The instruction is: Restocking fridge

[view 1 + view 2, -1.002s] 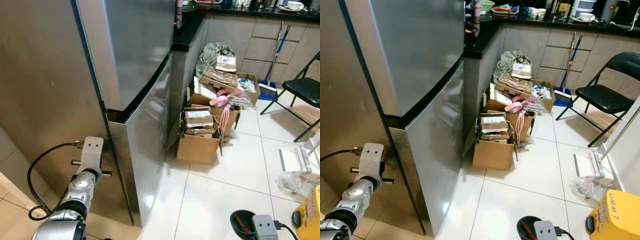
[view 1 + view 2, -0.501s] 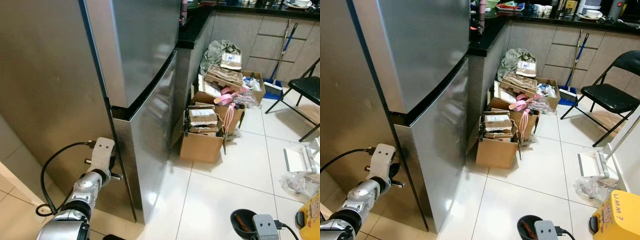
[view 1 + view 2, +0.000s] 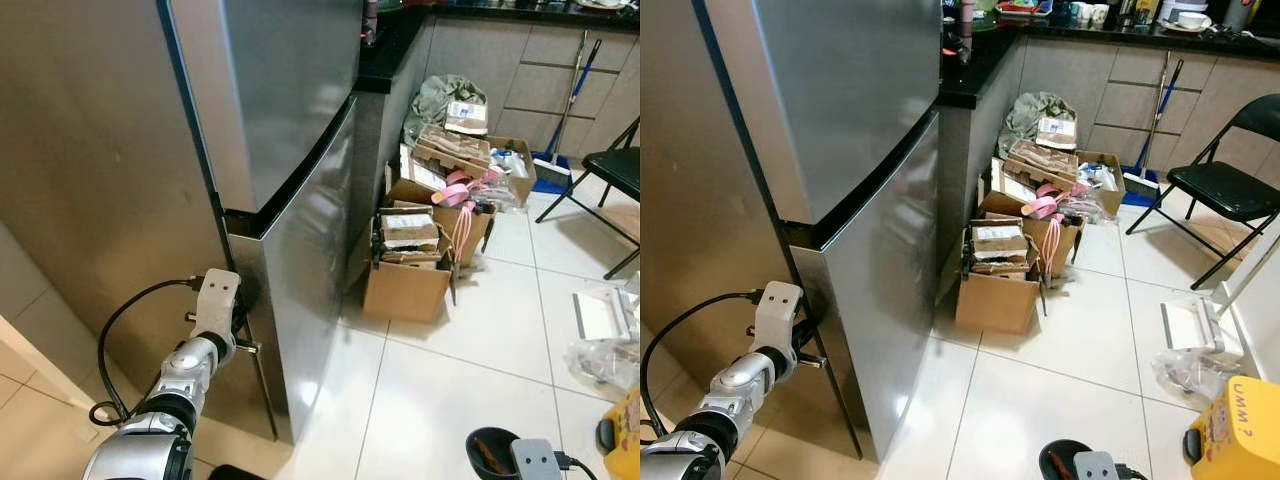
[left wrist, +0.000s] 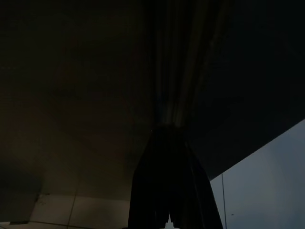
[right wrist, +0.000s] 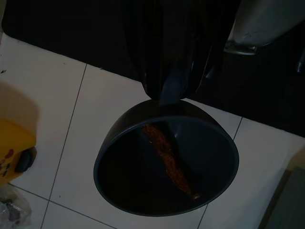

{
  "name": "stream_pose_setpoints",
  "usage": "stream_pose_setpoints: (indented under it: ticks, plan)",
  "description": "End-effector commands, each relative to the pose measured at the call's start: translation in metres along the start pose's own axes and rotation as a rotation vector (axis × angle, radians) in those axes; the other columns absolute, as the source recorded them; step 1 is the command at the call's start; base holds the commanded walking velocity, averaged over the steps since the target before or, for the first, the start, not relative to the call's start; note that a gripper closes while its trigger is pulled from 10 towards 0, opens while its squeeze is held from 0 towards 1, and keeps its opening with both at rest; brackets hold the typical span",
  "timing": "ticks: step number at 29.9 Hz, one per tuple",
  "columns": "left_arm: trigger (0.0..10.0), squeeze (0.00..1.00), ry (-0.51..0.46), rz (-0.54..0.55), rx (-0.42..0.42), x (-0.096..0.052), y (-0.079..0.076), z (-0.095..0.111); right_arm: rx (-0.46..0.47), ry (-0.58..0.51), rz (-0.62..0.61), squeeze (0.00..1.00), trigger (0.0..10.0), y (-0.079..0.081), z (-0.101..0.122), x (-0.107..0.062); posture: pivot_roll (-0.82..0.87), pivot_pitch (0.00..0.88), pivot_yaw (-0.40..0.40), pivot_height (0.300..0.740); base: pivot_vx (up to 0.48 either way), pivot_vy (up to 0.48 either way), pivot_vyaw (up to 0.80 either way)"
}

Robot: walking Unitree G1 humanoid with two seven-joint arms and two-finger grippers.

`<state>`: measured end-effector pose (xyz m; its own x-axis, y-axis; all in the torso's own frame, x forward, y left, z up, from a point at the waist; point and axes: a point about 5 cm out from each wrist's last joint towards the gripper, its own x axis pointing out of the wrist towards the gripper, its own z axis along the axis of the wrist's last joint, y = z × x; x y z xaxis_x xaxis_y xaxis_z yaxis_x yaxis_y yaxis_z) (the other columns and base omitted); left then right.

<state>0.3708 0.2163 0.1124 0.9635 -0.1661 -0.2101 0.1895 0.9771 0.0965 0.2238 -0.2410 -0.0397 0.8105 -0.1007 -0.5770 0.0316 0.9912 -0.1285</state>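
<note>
Steel fridge [image 3: 290, 150] shut, we set our left tool [image 3: 243, 322], state unclear, at its door edge to open it, right tool [image 5: 167, 90] clamped on the bowl [image 5: 167, 157].

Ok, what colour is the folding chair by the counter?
Black, frame and seat alike; the folding chair shows best in the right eye view.

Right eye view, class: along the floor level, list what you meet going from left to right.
Left gripper → fridge → front cardboard box → black folding chair.
</note>
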Motion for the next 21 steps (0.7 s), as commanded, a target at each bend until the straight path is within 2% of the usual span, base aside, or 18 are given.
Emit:
stream_pose_setpoints:
  ticks: [1, 4, 5, 6, 7, 8, 11, 15, 16, 19, 20, 21]
  plan:
    - [10.0, 0.00, -0.037, -0.054, 0.011, 0.006, -0.013, 0.009, 0.022, 0.003, -0.025, 0.00, 10.0, -0.005, -0.006, -0.004, -0.14, 0.208, 0.005, 0.740, 0.000, 0.000, 0.00]
    - [10.0, 0.00, -0.039, -0.051, 0.013, 0.007, -0.015, 0.010, 0.020, 0.004, -0.027, 0.00, 10.0, -0.007, -0.006, -0.004, -0.14, 0.210, 0.001, 0.740, 0.000, 0.000, 0.00]
    - [10.0, 0.15, -0.042, -0.053, 0.004, 0.007, -0.015, 0.011, 0.020, 0.004, -0.027, 0.00, 10.0, -0.007, -0.006, -0.004, -0.14, 0.210, -0.001, 0.740, 0.000, 0.000, 0.00]
    - [10.0, 0.15, -0.042, -0.053, 0.004, 0.007, -0.015, 0.011, 0.020, 0.004, -0.027, 0.00, 10.0, -0.007, -0.006, -0.004, -0.14, 0.210, -0.001, 0.740, 0.000, 0.000, 0.00]
    - [10.0, 0.49, -0.043, -0.053, 0.001, 0.008, -0.016, 0.011, 0.018, 0.004, -0.026, 0.00, 10.0, -0.007, -0.005, -0.003, -0.14, 0.211, -0.001, 0.740, 0.000, 0.000, 0.00]
    - [10.0, 1.00, -0.044, -0.054, -0.004, 0.008, -0.016, 0.012, 0.018, 0.004, -0.026, 0.00, 10.0, -0.006, -0.005, -0.003, -0.14, 0.211, -0.001, 0.740, 0.000, 0.000, 0.00]
    - [10.0, 1.00, -0.046, -0.056, -0.012, 0.008, -0.016, 0.013, 0.017, 0.002, -0.025, 0.00, 10.0, -0.006, -0.004, -0.003, -0.14, 0.210, -0.001, 0.740, 0.000, 0.000, 0.00]
    - [10.0, 1.00, -0.047, -0.143, -0.045, 0.009, -0.025, 0.012, 0.018, -0.002, -0.022, 0.00, 10.0, -0.006, -0.002, -0.002, -0.14, 0.209, 0.000, 0.740, 0.000, 0.000, 0.00]
    - [10.0, 1.00, -0.018, -0.262, -0.063, 0.010, -0.040, 0.006, 0.018, -0.001, -0.020, 0.00, 10.0, -0.006, -0.002, -0.002, -0.14, 0.208, 0.000, 0.740, 0.000, 0.000, 0.00]
    - [10.0, 1.00, 0.036, -0.421, -0.083, 0.008, -0.058, -0.004, 0.017, 0.002, -0.016, 0.00, 10.0, -0.005, -0.003, -0.002, -0.14, 0.206, -0.001, 0.740, 0.000, 0.000, 0.00]
    - [10.0, 1.00, 0.036, -0.421, -0.083, 0.008, -0.058, -0.004, 0.017, 0.002, -0.016, 0.00, 10.0, -0.005, -0.003, -0.002, -0.14, 0.206, -0.001, 0.740, 0.000, 0.000, 0.00]
    - [10.0, 1.00, 0.071, -0.526, -0.079, 0.005, -0.070, -0.012, 0.016, 0.004, -0.012, 0.00, 10.0, -0.004, -0.004, -0.002, -0.14, 0.203, -0.001, 0.740, 0.000, 0.000, 0.00]
